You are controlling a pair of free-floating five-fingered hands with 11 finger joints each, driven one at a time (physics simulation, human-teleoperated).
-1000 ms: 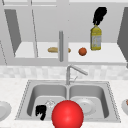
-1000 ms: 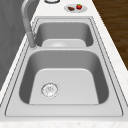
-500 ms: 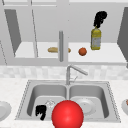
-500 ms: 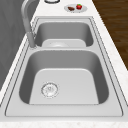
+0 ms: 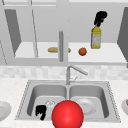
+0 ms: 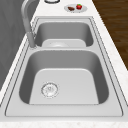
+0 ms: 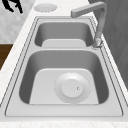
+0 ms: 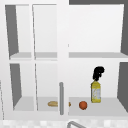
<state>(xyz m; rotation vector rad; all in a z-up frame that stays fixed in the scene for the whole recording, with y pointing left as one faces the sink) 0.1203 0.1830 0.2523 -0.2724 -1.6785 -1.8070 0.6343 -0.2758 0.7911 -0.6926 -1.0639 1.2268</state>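
- Leftmost, a round pale plate (image 5: 3, 110) sits on the speckled white counter at 9 o'clock of the sink.
- Left hand (image 5: 40, 111), matte black, hangs at the sink's front rim over the left basin, fingers curled downward, nothing in them; it also shows in the right side view (image 7: 13, 5) above the counter edge.
- Sink (image 5: 111, 100): brushed steel, two rectangular basins with rounded corners; ringed drain (image 6: 49, 89) in the left basin, shallow round dish (image 7: 72, 88) in the right.
- Glossy red sphere (image 5: 67, 115) sits at 6 o'clock of the sink, at the front rim, just right of the left hand.
- Faucet (image 5: 72, 72): grey metal, angular spout pointing to 4 o'clock.
- Open white cabinet above, lower shelf (image 8: 107, 108): elongated tan bread roll (image 8: 53, 103) partly behind the vertical bar handle (image 8: 61, 97), then a small orange-red ball (image 8: 83, 105).
- Yellow bottle (image 8: 96, 92), upright, translucent, with a pale label, stands at 3 o'clock of the ball, near it.
- Right hand (image 8: 98, 73) is at the bottle's top, 12 o'clock, fingers bent down on the neck; whether they actually clamp it, cannot tell.
- Small plate (image 6: 75, 8) with a red and a brown piece lies on the counter at the sink's right.
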